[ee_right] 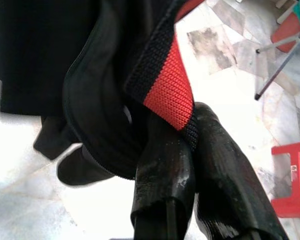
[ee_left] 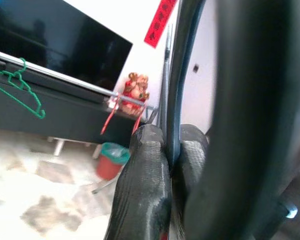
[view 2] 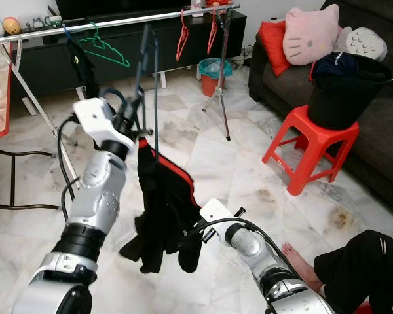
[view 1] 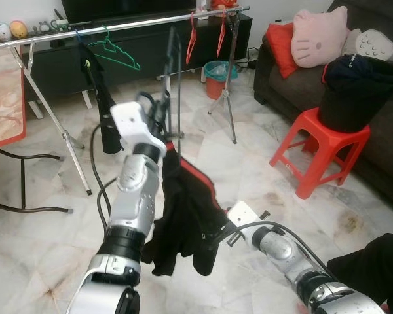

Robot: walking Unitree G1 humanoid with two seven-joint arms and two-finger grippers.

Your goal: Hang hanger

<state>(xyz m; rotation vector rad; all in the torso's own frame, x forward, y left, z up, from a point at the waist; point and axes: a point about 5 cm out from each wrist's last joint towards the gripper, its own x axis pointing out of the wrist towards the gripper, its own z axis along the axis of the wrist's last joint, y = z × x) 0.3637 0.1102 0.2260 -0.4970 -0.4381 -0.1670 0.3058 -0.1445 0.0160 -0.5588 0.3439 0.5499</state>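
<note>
The left gripper (view 1: 165, 104) is raised in front of the robot and closed tightly on a thin black hanger (view 1: 177, 85), from which a soft black garment with a ribbed red band (view 1: 187, 216) hangs down. The right gripper (ee_right: 190, 150), low beside it, pinches the knitted red-and-black edge of this garment. Behind, across open polished marble floor (view 1: 249, 163), stands the metal clothes rail (view 1: 137, 25) with a green hanger (view 1: 114, 51) and red hangers (view 1: 192, 36).

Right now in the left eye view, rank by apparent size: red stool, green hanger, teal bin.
1. red stool, largest
2. green hanger
3. teal bin, smallest; it and the hanger stand farther back, so true sizes are unsure.
</note>
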